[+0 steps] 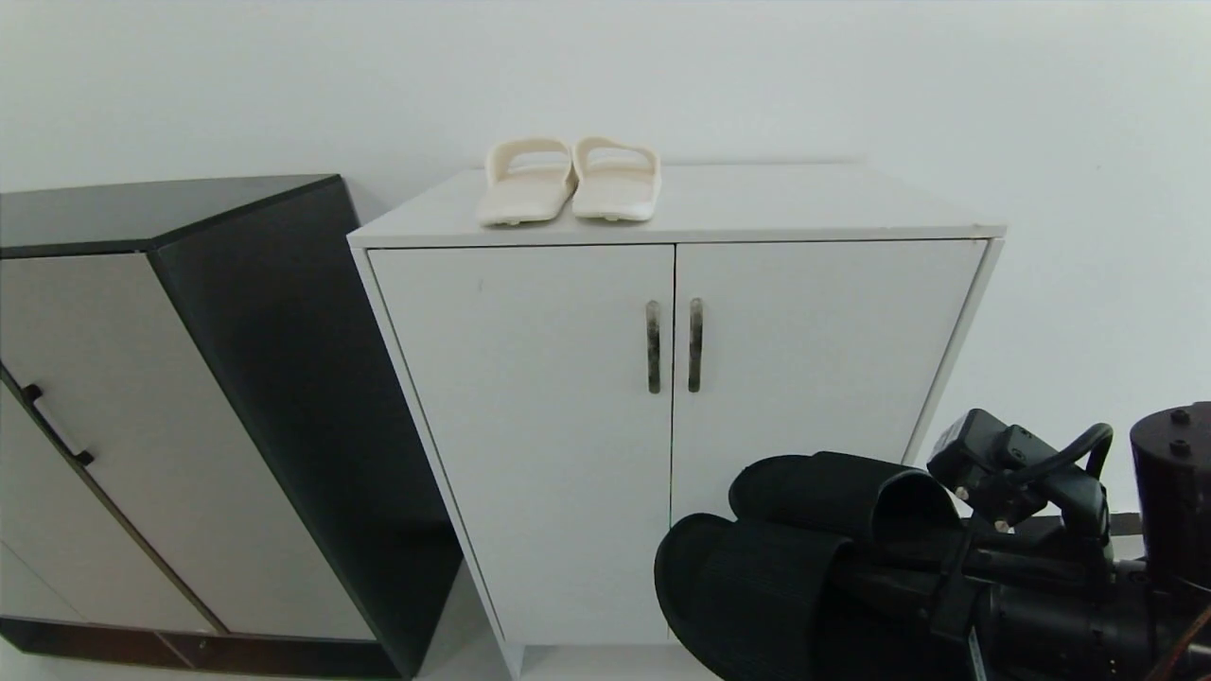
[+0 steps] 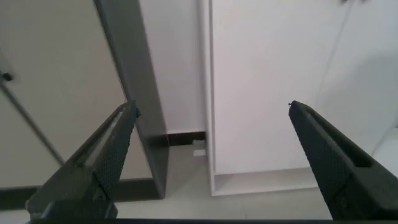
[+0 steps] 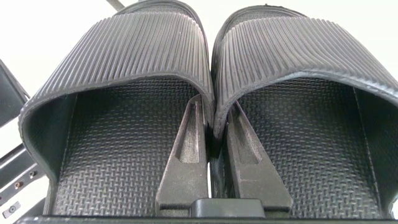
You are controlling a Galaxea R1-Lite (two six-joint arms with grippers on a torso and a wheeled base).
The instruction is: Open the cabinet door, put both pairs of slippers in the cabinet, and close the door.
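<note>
Plain white wall; a black side cabinet, its front seemingly grey.

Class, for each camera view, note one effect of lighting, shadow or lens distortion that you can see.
Head view: the white cabinet tapers downward, a wide-angle effect. Left wrist view: the left gripper looks dark against the pale cabinet. Right wrist view: light grazes the black slippers' ribbed straps.

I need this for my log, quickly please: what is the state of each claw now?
Left claw: open, holding nothing.
Right claw: shut on the black slippers, both together.
</note>
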